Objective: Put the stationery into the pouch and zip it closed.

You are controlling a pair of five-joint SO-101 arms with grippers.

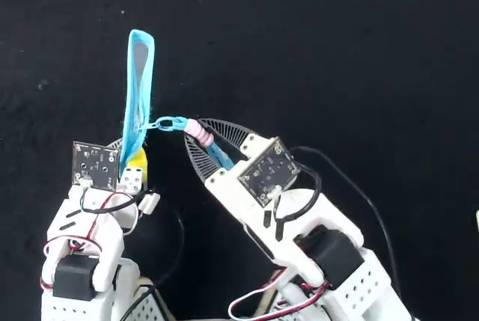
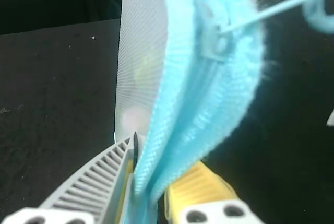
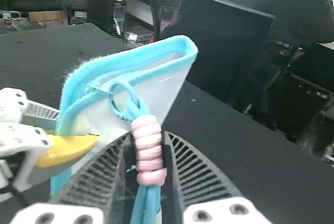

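Observation:
The light-blue pouch (image 1: 139, 89) with pale mesh sides stands on edge over the black table, its zip edge facing up. My left gripper (image 1: 135, 162) is shut on the pouch's near end, yellow finger (image 2: 195, 187) on one side and grey finger on the other. The blue edge (image 2: 209, 93) and zip slider (image 2: 214, 41) rise right above that gripper (image 2: 148, 182). My right gripper (image 1: 213, 153) is shut on the zip pull, a blue cord with a pink coiled charm (image 3: 147, 151). The cord's loop (image 1: 171, 123) runs taut to the slider. Faint pale shapes show through the mesh (image 2: 136, 72).
The black table (image 1: 337, 66) stretches open to the far side and right. Both arm bases and their cables (image 1: 299, 209) crowd the near edge. Beyond the table stand a dark chair (image 3: 219, 41) and room clutter.

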